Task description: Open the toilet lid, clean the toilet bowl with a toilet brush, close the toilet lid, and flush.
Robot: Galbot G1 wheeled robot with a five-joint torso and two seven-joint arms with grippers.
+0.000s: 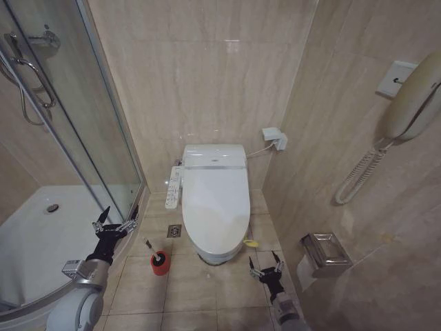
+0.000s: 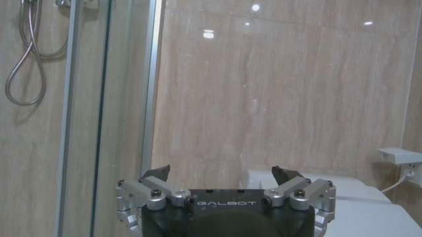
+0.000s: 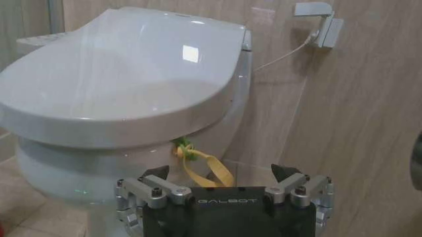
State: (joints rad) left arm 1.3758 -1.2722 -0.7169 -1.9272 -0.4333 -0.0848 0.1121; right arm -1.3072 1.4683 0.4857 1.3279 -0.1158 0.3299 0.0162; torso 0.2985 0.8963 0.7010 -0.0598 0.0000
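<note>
Open left tool (image 1: pixel 115 221), toilet lid (image 1: pixel 215 196) down, toilet bowl (image 3: pixel 63 165) mostly hidden

Warm, even light from overhead fills the room, with soft, faint shadows. Bright spots glint high on the wall tiles (image 2: pixel 208 33), and a square of glare sits on the toilet lid (image 3: pixel 191 53) (glossy plastic). The shower glass (image 1: pixel 83 124) carries pale reflections. The head view bends lines near its edges.

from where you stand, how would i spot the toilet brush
Find the closed white toilet lid against the back wall, then look at the floor by its front left corner. The toilet brush stands there in a small red cup, the one red thing on the beige tiles.
</note>
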